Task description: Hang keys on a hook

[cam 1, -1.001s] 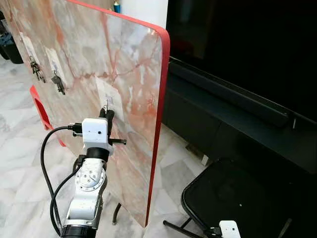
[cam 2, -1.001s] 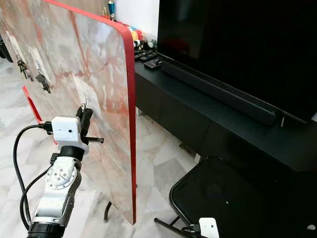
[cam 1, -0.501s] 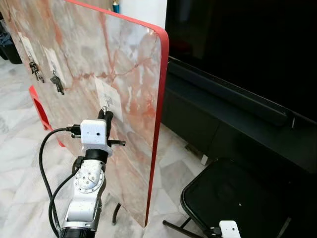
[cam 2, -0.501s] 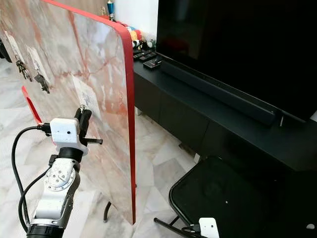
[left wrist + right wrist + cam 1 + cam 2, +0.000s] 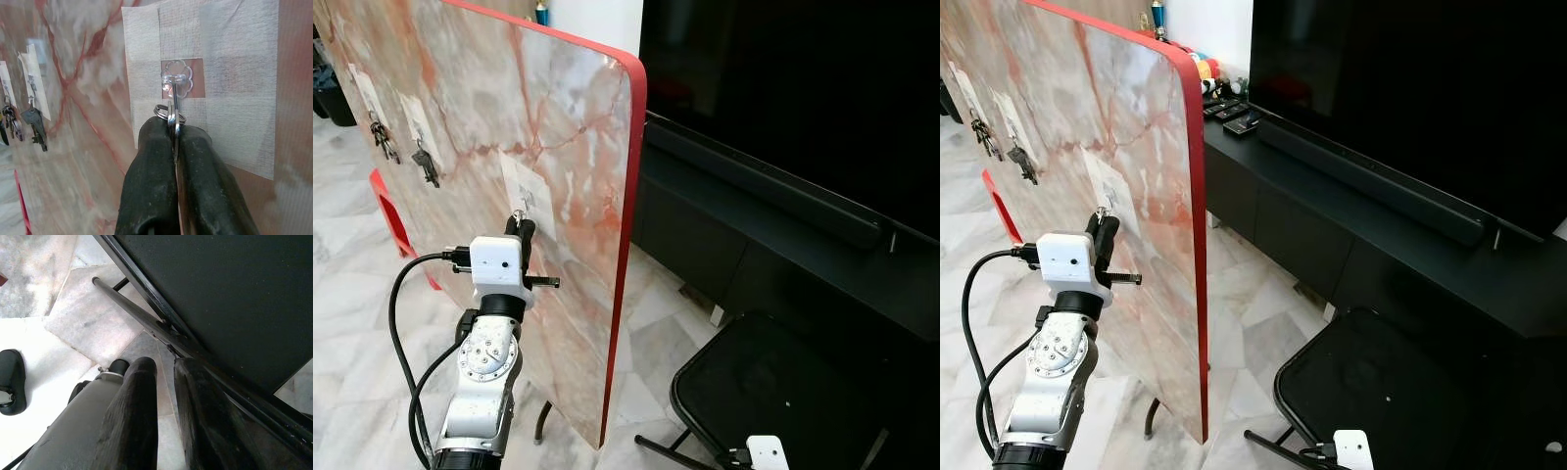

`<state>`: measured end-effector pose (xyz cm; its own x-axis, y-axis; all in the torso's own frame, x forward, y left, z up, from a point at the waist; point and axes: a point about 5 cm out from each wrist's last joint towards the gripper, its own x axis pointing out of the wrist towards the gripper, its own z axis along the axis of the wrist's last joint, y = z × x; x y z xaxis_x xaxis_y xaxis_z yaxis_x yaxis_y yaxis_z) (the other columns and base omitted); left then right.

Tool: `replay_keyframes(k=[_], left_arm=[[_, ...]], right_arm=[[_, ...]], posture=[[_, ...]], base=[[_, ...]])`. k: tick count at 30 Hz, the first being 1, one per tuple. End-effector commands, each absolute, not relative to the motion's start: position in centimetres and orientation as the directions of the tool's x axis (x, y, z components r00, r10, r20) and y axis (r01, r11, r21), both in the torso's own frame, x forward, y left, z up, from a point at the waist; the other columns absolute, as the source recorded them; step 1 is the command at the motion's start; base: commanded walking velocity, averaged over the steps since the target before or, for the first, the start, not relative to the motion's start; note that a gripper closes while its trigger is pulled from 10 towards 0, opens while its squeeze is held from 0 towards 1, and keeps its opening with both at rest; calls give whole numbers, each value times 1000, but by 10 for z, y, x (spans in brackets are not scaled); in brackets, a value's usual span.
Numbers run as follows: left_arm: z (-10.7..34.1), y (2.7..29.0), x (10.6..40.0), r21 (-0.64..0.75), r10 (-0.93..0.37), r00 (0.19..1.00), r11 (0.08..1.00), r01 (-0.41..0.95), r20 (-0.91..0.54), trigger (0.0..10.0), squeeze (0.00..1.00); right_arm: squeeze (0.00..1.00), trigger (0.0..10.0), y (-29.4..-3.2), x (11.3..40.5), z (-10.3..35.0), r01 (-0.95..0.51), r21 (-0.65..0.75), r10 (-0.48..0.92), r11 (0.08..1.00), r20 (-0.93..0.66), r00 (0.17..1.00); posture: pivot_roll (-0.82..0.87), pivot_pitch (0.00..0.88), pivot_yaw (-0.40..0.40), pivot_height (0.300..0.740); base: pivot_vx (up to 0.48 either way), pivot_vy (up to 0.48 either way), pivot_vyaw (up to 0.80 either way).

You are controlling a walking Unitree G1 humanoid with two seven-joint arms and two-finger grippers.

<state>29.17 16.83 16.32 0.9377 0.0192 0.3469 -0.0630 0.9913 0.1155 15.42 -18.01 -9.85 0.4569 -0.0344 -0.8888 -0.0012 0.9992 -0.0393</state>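
The robot's left gripper (image 5: 175, 134) is pressing up against an upended marble-patterned board (image 5: 558, 127) edged in red, working a key ring (image 5: 169, 115) onto a clear flower-shaped hook (image 5: 176, 80) that sits at the centre of a pale adhesive patch (image 5: 230, 98). The board is standing on its edge so that the row of hooks faces the robot at arm height, and the arm is reaching forward and upward to bring the ring level with the hook's prong. The jaws are pinched nearly closed, clamping the ring and the keys behind it; the ring is poking out just beyond the fingertips (image 5: 154, 134) and is meeting the hook's stem directly above them, though whether it is already seated over the prong cannot be told from these views. Holding the ring so near its top appears to be a way of keeping it upright and steady for threading. Further along the board, well beyond the jaws, two other bunches of keys (image 5: 427, 164) are hanging from their own patches. The right gripper (image 5: 164, 382) is hanging idle low beside a black folding chair (image 5: 1381, 392), its jaws narrowly parted and holding nothing.
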Motion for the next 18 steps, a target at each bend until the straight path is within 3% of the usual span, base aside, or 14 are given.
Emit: replay_keyframes(k=[1,18], left_arm=[[161,169,293,87,29,944,994,-60,329,10000,0],[154,172,292,34,57,954,997,-70,295,10000,0]], right_arm=[[0,10000,-183,157,-97,-5,-51,-43,999,-887,459],[0,10000,-183,158,-97,-6,-51,-43,999,-887,461]], posture=[[59,0,-86,740],[59,0,-86,740]], base=[[0,0,0],[0,0,0]])
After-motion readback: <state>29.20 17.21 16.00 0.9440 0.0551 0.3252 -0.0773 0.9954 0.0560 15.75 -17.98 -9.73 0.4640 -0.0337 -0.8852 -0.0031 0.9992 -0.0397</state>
